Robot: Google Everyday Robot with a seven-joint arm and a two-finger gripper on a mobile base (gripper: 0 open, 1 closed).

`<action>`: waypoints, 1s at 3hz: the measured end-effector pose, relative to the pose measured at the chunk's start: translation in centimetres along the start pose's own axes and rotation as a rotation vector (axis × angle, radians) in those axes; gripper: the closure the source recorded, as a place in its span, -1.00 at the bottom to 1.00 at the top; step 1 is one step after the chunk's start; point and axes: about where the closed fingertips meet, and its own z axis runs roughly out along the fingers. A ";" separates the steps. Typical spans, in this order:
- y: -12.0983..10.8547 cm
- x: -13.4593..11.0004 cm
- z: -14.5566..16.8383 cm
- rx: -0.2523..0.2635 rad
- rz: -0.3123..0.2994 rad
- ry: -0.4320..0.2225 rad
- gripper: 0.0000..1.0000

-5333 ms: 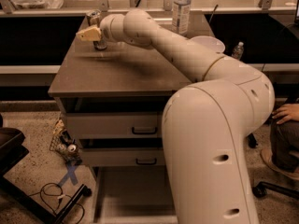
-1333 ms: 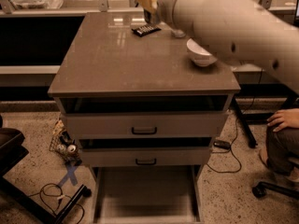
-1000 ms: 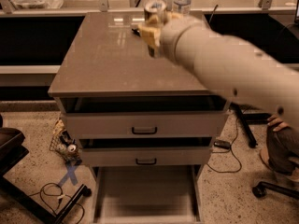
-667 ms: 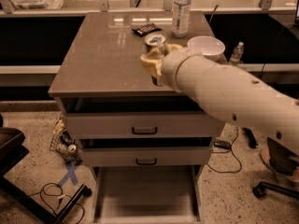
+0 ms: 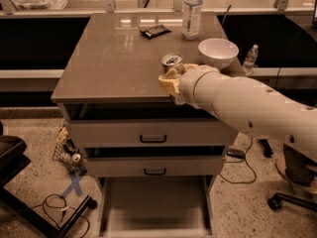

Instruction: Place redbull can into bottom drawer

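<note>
My gripper [image 5: 172,78] is shut on the redbull can [image 5: 172,61], whose shiny silver top shows just above the tan fingers. It holds the can upright over the front right edge of the brown cabinet top [image 5: 114,58]. The white arm reaches in from the right. The bottom drawer [image 5: 156,207] stands pulled open below, a pale grey tray with a bare floor, straight under and in front of the gripper.
A water bottle [image 5: 191,11], a white bowl [image 5: 218,52] and a dark snack bar [image 5: 155,31] stand on the cabinet top. Two upper drawers with black handles [image 5: 152,139] are slightly open. Cables and cans lie on the floor at left [image 5: 69,157].
The arm has swung from the back of the cabinet top forward, carrying the can to the front right edge.
</note>
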 end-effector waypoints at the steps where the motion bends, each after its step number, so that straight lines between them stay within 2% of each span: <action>1: 0.9 0.1 1.4 -0.019 0.028 -0.011 1.00; 2: 0.6 2.1 3.7 -0.029 0.086 -0.041 1.00; 3: 0.5 3.1 1.5 -0.017 0.092 -0.060 1.00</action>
